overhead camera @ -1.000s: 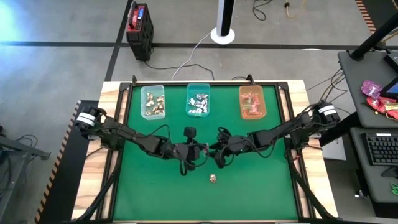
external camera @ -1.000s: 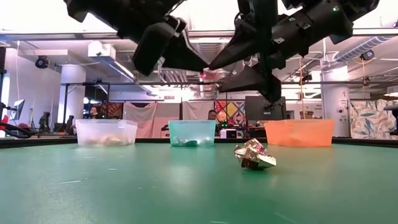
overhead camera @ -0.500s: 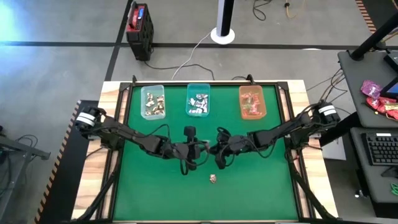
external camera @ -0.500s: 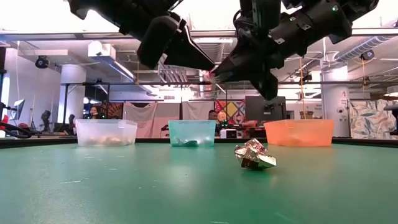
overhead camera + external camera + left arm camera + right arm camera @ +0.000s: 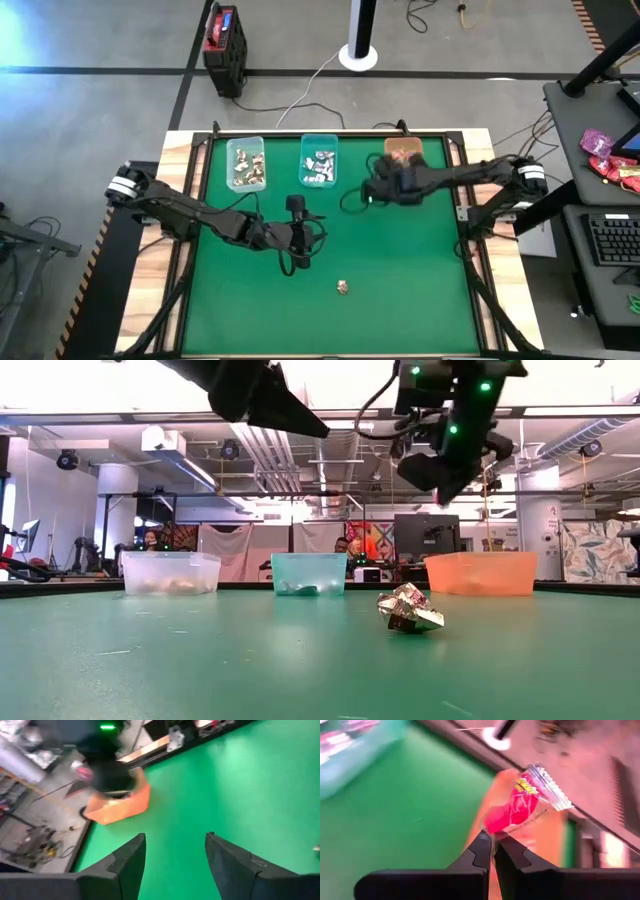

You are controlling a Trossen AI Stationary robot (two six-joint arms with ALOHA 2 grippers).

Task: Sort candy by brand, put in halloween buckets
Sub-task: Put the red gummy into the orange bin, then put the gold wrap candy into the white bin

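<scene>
My right gripper [image 5: 493,837] is shut on a red candy [image 5: 517,807] in a clear wrapper. It hovers at the near edge of the orange bucket [image 5: 404,149], far right of the table. My left gripper [image 5: 175,851] stands open and holds nothing, above the table's middle [image 5: 298,256]. A crumpled gold-wrapped candy [image 5: 343,287] lies on the green mat, near the front; it also shows in the low view [image 5: 408,610]. The pale clear bucket [image 5: 245,163] and the teal bucket [image 5: 319,160] hold several candies each. My right gripper pinches the red candy by one end of its clear wrapper [image 5: 492,831] between its two fingertips. The candy sticks out past the fingertips toward the orange bucket, lifted clear of the table.
The three buckets stand in a row along the far edge. A raised frame edges the mat [image 5: 400,300], whose near half is bare except for the gold candy. A red-and-black box [image 5: 224,38] and a white post base [image 5: 358,55] stand on the floor beyond.
The two grippers met above the table's middle. My right gripper shut on the red candy and my left gripper opened and let go. My right gripper then carried the candy up and toward the far right, to the orange bucket. My left gripper rose slightly.
</scene>
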